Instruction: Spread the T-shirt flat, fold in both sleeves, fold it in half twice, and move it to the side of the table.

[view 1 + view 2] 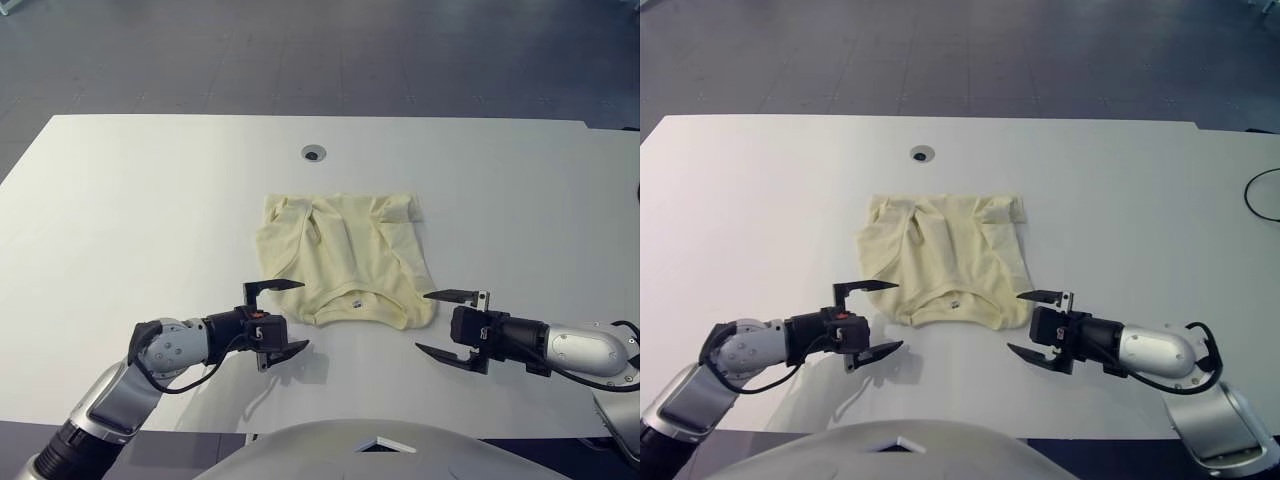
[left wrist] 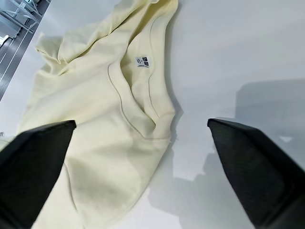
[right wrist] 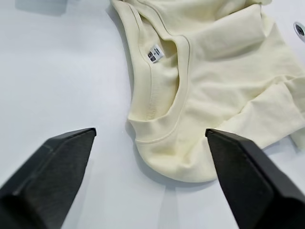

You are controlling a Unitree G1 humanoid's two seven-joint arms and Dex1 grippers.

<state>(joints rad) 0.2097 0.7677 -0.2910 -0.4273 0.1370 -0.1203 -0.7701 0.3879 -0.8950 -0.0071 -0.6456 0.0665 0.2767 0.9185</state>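
A pale yellow T-shirt (image 1: 345, 258) is seen lying near the middle of the white tabletop (image 1: 150, 200), rumpled rather than spread flat; its collar (image 3: 162, 95) is turned toward the robot's side, and a small white label (image 2: 141, 62) is exposed just inside the neckline; the fabric at the far edge is bunched and creased, with folds gathered at both far corners. A round hole (image 1: 314, 153) is set into the tabletop beyond the shirt, well apart from it; a dark cable (image 1: 1260, 195) is visible at the tabletop's right edge.

The left gripper (image 1: 302, 315) is held low over the tabletop just beside the shirt's near left corner, its fingers spread wide apart with nothing between them; whether the upper finger touches the cloth cannot be told. The right gripper (image 1: 423, 322) is held just beside the near right corner, likewise with its fingers parted and nothing grasped. The two grippers are pointed inward toward each other, with the collar edge of the shirt lying between them.
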